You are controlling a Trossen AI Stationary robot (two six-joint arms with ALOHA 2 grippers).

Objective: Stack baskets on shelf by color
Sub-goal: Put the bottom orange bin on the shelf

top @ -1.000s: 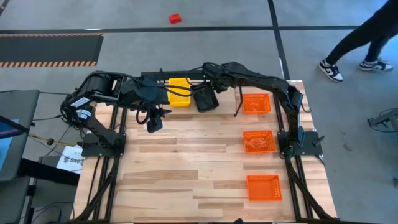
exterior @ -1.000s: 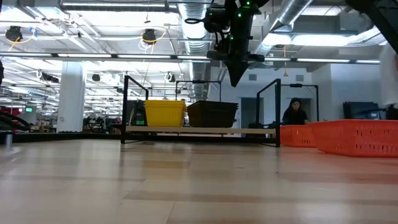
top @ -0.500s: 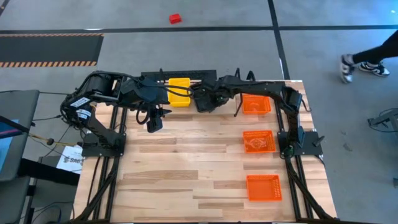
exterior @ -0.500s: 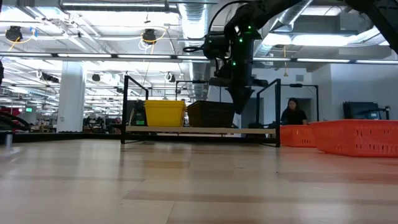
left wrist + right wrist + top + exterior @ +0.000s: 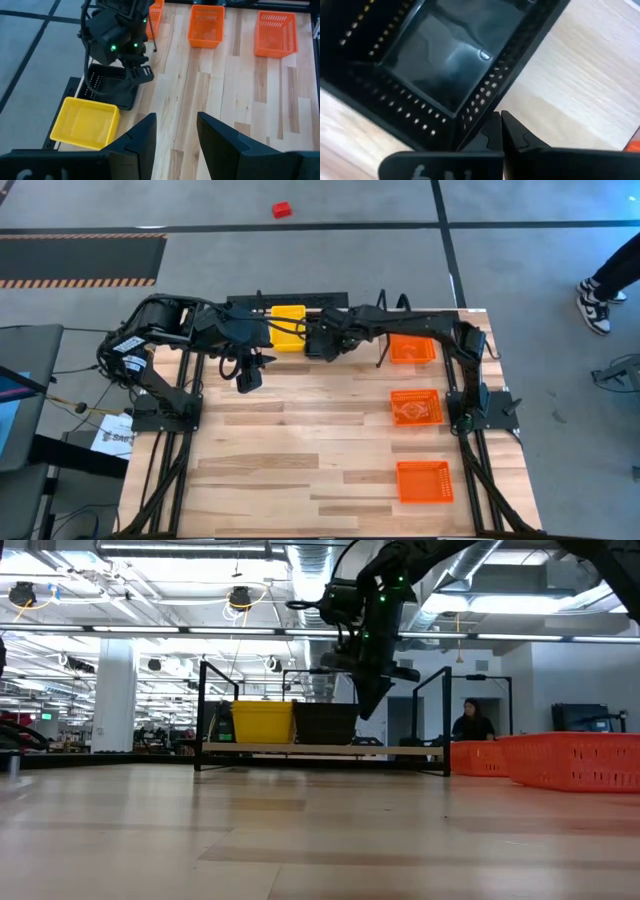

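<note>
Two baskets sit side by side on the shelf [image 5: 320, 749]: yellow [image 5: 289, 326] and black [image 5: 325, 723]. Right claw [image 5: 500, 131], clenched empty, presses against the black basket's outer wall. Left claw [image 5: 175, 132] hangs released above the counter [image 5: 300, 450]. Three orange baskets [image 5: 415, 406] lie along the counter's right side.

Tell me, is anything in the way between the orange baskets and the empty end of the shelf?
Yes, the right arm stretches across the way. Three orange baskets sit on the table's right side. The shelf holds the yellow basket and black basket; its right end looks free. The right gripper, shut beside the black basket, hangs nearby.
</note>
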